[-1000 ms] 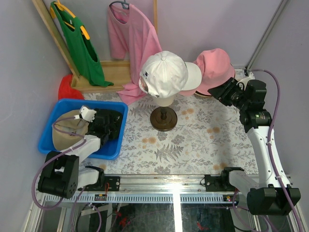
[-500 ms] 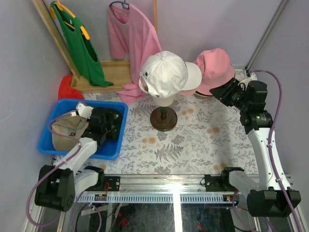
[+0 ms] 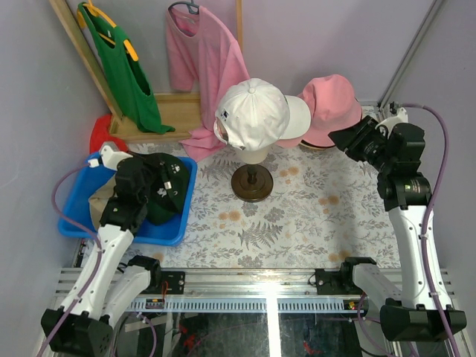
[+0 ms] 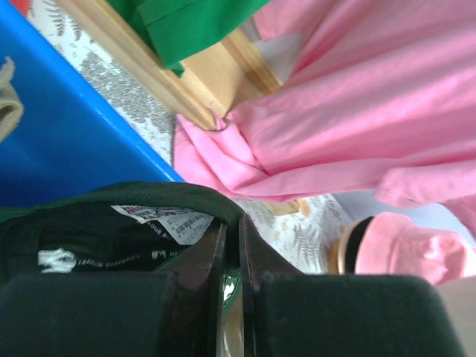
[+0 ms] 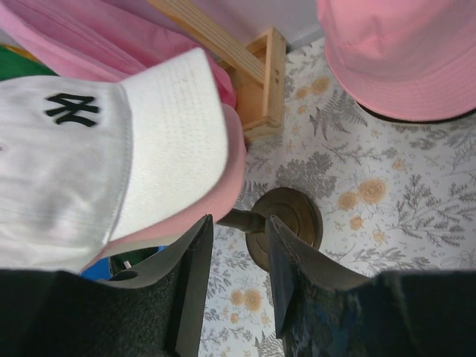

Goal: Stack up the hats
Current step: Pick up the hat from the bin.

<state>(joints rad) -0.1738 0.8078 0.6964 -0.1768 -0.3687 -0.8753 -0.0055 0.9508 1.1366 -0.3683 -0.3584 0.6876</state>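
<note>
Pincers first: I see left pincer (image 4: 231, 232) pinched tight on rim of dark green cap (image 3: 160, 190), cap over blue bin (image 3: 74, 219) at 9 o'clock of worktop (image 3: 297, 223). Tan cap (image 3: 97, 202) lies in bin, partly under it. Right pincer (image 5: 239, 222) half open, gripping nothing, at 2 o'clock just beside pink bucket hat (image 3: 335, 104). White cap (image 3: 253, 111) sits over pink cap (image 5: 227, 182) on mannequin stand (image 3: 251, 182), centre.

left claw (image 4: 230, 224) has clamped the dark green cap (image 3: 165, 196) and raised it.
</note>
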